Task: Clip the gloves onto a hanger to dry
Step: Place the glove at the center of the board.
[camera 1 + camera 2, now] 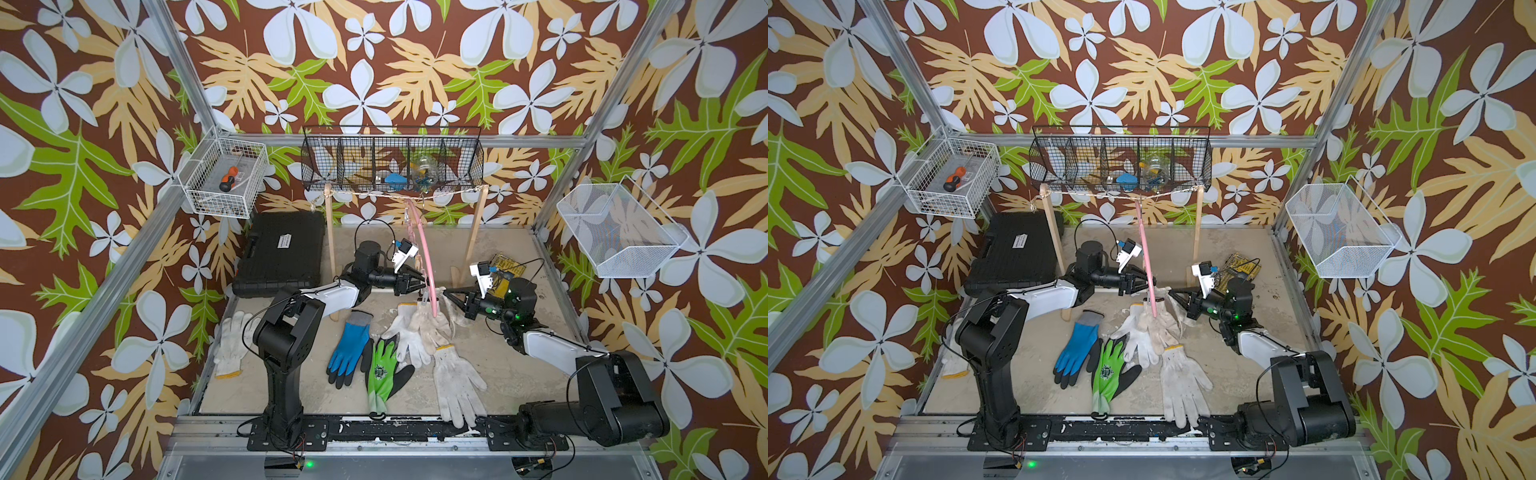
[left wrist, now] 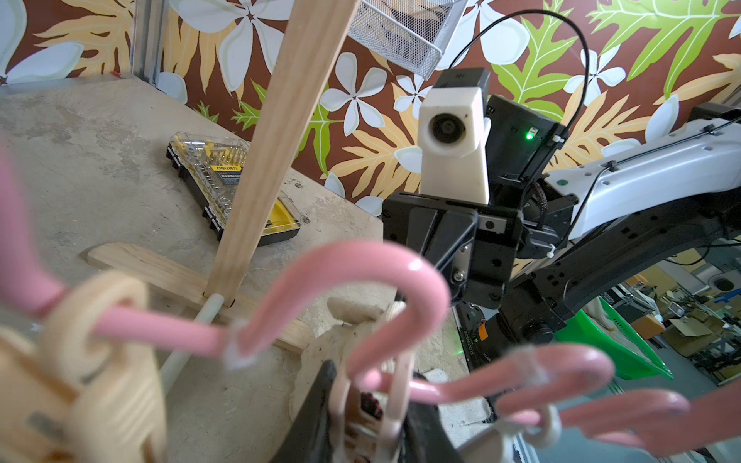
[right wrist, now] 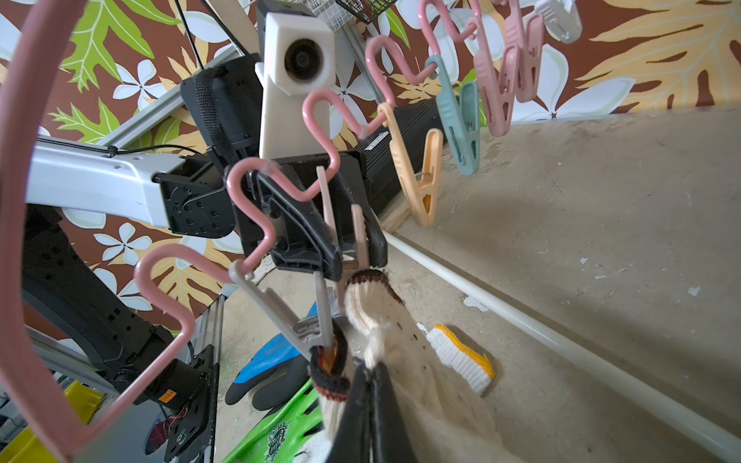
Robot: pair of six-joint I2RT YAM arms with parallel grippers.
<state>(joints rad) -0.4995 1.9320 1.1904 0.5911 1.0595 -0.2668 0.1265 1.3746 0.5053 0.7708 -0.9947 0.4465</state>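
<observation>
While the left claw point(image 1: 422, 284) squeezes a pale pink clip point(image 3: 345, 224) between its fingers, clutter rings the pink hanger point(image 1: 428, 266) in both top views. At upper left, a white wire basket point(image 1: 195, 195) holds an orange-and-black screwdriver point(image 1: 228, 178). A black tool case point(image 1: 282, 253) lies below it. At top centre a black wire basket point(image 1: 392, 137) hangs over a wooden two-post rack point(image 1: 330, 237) strung with string. Further right sit a yellow bit set point(image 1: 505, 266) and a white mesh basket point(image 1: 619, 257) on the wall.

The hanger hangs from the string, nearly edge-on in both top views. Its long axis runs from the back down the frame and ends between the claws. A grey clip point(image 3: 280, 308) on it grips a dark-cuffed knit glove point(image 3: 333, 377). The right claw point(image 3: 371, 373), fully closed, pinches a cream knit glove point(image 3: 401, 344) whose cuff sits just under the pale pink clip.

Across the stained beige surface point(image 1: 511, 374) lie a white knit glove point(image 1: 230, 345) and a blue-and-black glove point(image 1: 349, 349) with its fingers toward the bottom edge. Next come a green-and-black glove point(image 1: 384, 372), a heap of white gloves point(image 1: 415, 336) and another white glove point(image 1: 455, 382). Brown floral wallpaper and aluminium framing enclose the cell.
</observation>
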